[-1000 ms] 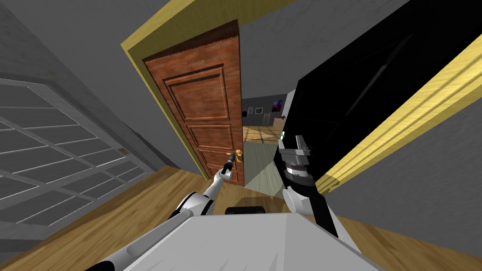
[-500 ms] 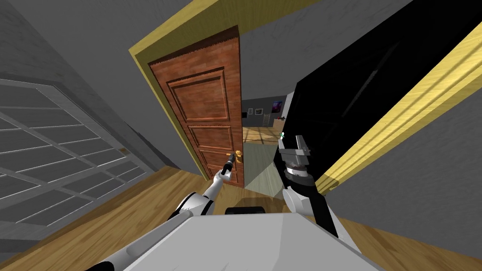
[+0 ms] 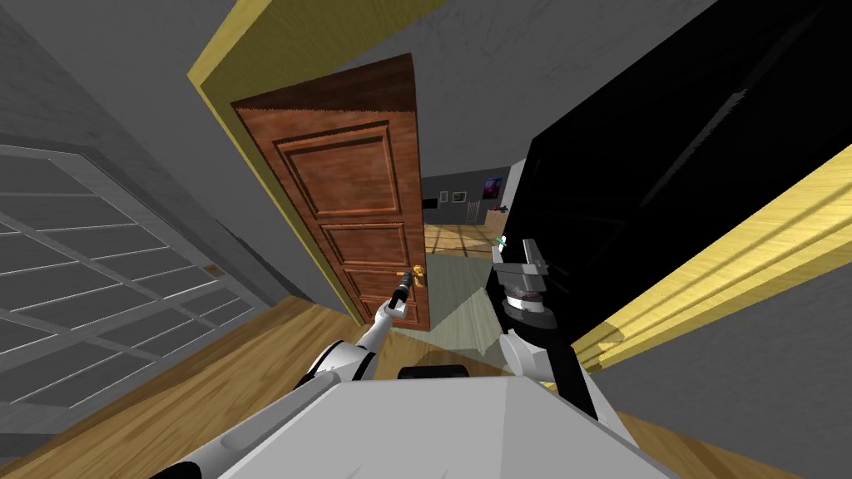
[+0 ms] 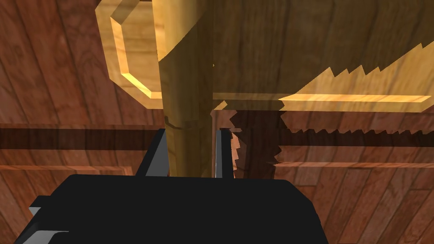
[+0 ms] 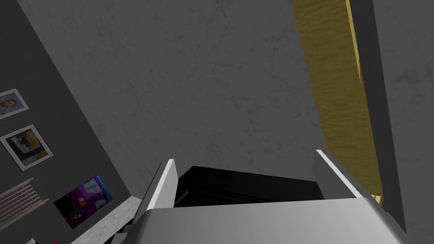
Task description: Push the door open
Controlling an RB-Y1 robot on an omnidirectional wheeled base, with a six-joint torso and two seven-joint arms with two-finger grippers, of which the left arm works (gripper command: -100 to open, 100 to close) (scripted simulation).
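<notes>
Brown panelled door [image 3: 358,216] at centre of the head view, hinged on its left edge within a yellow door frame [image 3: 749,249] and standing ajar. Free edge of the door apart from the frame's right side, with a gap just right of that edge. Black area [image 3: 649,166] to the right of the gap, filling the upper right of the frame. Wooden floor [image 3: 250,366] across the lower left.

Golden handle [image 3: 418,279] low on the door, close to its free edge, just below centre of the head view.

Left gripper [image 3: 405,287] extended forward to the handle. In the left wrist view, left gripper [image 4: 190,133] clamped on the handle [image 4: 186,84]: both fingers [image 4: 160,152] pressed against opposite sides of the golden bar, with the door [image 4: 63,84] directly behind.

Right gripper [image 3: 520,249] raised right of centre in the head view, at the edge of the black area, well apart from the door. In the right wrist view, right gripper [image 5: 243,157] released, fingers spread wide, grasping nothing.
</notes>
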